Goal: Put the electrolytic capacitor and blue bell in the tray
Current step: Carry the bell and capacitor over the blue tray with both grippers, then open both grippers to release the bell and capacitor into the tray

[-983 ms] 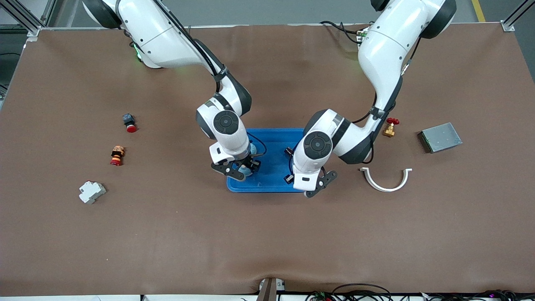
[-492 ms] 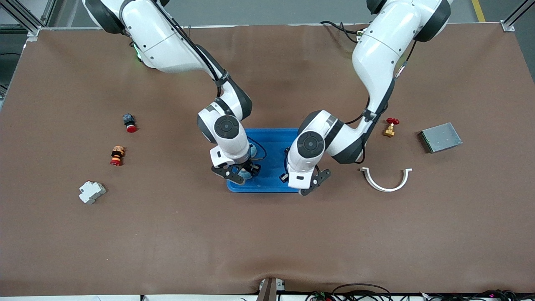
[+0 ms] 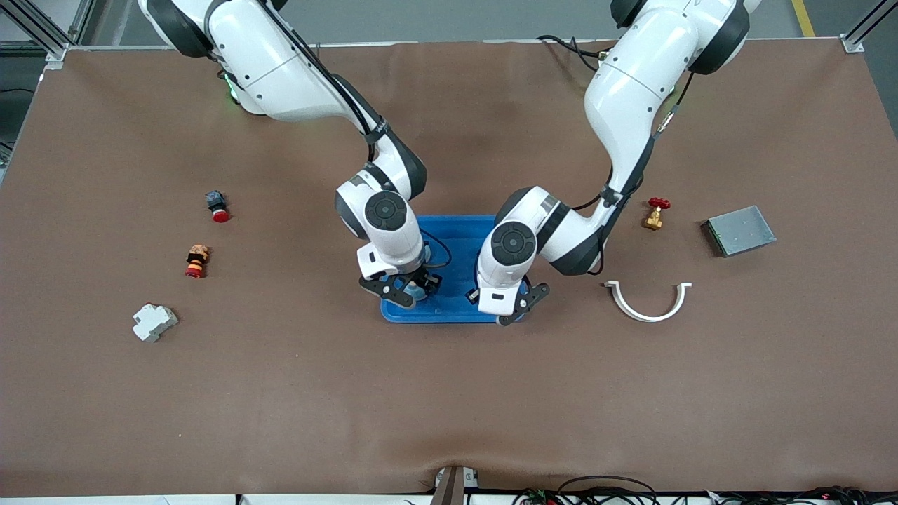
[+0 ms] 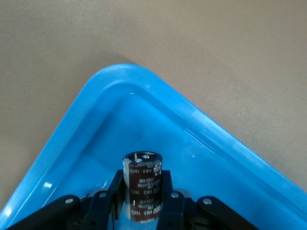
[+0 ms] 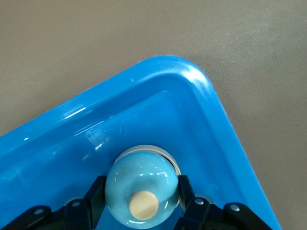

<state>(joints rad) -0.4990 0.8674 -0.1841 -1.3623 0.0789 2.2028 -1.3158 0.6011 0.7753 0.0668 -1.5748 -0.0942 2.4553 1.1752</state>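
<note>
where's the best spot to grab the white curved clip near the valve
Judging by its pose, grip the clip mid-arc, straight down from above, jaws across the thin band. It lies flat on the table with bare space around it; the hooked ends look harder to hold.

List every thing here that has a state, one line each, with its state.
Left gripper: shut on the capacitor, over the tray.
Capacitor: held on its side over a tray corner.
Right gripper: shut on the bell, over the tray.
Bell: gripped at its sides, knob facing the wrist camera.
Tray: flat on the table, nothing loose seen in it.
Valve: on the table, untouched.
</note>
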